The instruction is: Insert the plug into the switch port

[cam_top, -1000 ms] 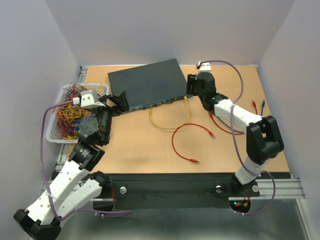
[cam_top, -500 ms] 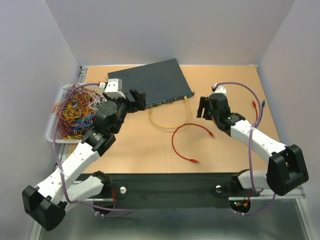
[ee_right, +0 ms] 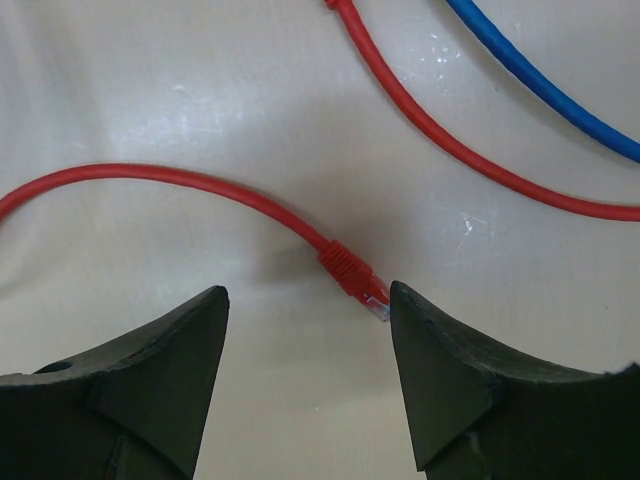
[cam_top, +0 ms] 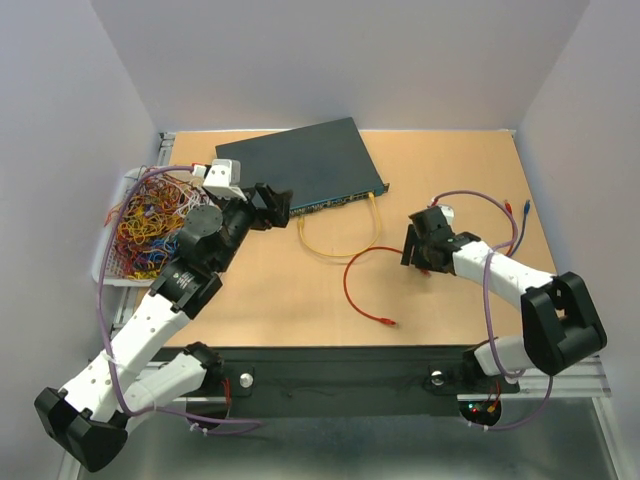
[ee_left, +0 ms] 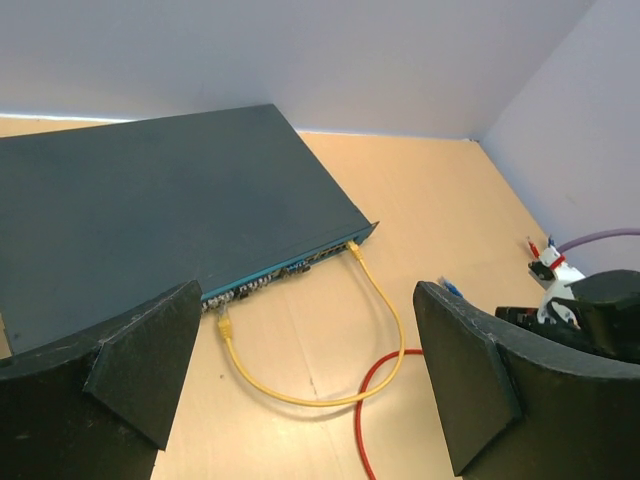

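Right gripper (ee_right: 305, 295): jaws wide open, nothing held. They hang low over the table (cam_top: 270, 290), straddling the plug (ee_right: 365, 290) of a red cable (ee_right: 150, 178). The plug lies flat between the fingers, just beside the 3 o'clock one; can't tell if they touch. The cable runs off to 9 o'clock. A second red cable (ee_right: 450, 140) and a blue cable (ee_right: 540, 80) pass at 1 o'clock, apart from the plug.

Left gripper (ee_left: 305, 290): jaws also wide open and empty, aimed at the switch (ee_left: 150, 210). Its port row (ee_left: 290, 272) sits between the fingers in the wrist view.

Top view: the switch (cam_top: 295, 165) lies flat at 12 o'clock on the table, port row facing 5 o'clock. The left gripper (cam_top: 272, 205) is near its 7 o'clock corner and the right gripper (cam_top: 418, 250) is at 3 o'clock, well apart from the switch. A yellow cable (cam_top: 335, 240) loops out from the port face, one end at a port, the other's seating unclear. A white basket (cam_top: 105, 270) of tangled wires sits at 9 o'clock.
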`<state>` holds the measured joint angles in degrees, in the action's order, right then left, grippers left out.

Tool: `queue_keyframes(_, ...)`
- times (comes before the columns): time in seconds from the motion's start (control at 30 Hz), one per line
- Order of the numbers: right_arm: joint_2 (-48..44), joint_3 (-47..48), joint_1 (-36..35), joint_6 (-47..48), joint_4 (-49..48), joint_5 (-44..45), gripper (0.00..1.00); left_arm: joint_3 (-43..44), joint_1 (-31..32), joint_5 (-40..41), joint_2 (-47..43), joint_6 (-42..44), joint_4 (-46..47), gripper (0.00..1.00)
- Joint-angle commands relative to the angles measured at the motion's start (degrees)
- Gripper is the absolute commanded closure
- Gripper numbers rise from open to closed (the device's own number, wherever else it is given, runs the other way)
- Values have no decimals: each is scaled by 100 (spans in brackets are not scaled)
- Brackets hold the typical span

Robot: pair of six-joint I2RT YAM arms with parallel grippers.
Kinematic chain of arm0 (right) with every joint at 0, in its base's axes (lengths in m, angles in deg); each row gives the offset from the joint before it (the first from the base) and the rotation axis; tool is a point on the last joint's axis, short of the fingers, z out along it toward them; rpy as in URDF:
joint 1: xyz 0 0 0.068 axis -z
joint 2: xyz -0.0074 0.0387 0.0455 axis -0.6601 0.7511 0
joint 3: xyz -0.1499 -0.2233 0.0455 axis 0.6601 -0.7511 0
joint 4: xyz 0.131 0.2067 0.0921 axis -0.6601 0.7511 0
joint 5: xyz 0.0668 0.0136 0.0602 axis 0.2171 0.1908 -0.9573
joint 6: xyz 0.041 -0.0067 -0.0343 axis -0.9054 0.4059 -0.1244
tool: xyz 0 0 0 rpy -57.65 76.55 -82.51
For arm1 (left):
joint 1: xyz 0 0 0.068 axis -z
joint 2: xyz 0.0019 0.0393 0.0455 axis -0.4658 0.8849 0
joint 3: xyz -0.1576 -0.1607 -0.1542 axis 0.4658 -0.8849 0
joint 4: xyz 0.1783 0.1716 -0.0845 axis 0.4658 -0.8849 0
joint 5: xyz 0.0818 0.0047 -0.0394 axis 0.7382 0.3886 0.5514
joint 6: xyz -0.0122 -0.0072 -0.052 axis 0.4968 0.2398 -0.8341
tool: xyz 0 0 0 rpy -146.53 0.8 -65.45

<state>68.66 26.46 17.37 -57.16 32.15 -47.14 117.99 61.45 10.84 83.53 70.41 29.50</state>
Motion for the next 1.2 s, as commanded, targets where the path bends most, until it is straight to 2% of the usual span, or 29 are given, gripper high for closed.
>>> queue_keyframes(0.0, 218, -53, 188, -71, -41, 303, 29, 111, 23, -174, -121, 135, -33, 1)
queue_keyframes(0.13, 481, -61, 452, 88, -349, 48, 30, 40, 15, -218, -86, 109, -42, 1)
queue_keyframes(0.33, 851, -70, 558, 290, -692, -470, 36, -39, 6, -209, -7, 83, -42, 1)
queue_keyframes(0.43, 904, -184, 557, 326, -885, -831, 47, -48, 15, -192, 37, 83, -42, 1)
queue_keyframes(0.57, 817, -351, 558, 413, -991, -1164, 76, -39, 15, -183, 99, 65, -42, 2)
queue_keyframes(0.67, 702, -492, 558, 483, -1043, -1323, 91, -21, 15, -209, 160, 39, -42, 2)
queue_keyframes(0.73, 571, -553, 549, 563, -1070, -1516, 96, 14, 15, -279, 222, 21, -33, 2)
queue_keyframes(0.87, 228, -484, 531, 817, -1061, -2182, 99, 215, 15, -805, 353, 213, -15, 2)
queue_keyframes(1.0, -483, -168, 373, 888, -816, -2316, 99, 636, 23, -1429, 468, 468, 2, 2)
queue_keyframes(1.07, -641, 96, 277, 975, -553, -2168, 99, 786, 32, -1588, 529, 548, -7, 2)
queue_keyframes(1.17, -739, 763, -144, 1195, 159, -1099, 100, 1041, 76, -1861, 678, 706, 11, 2)
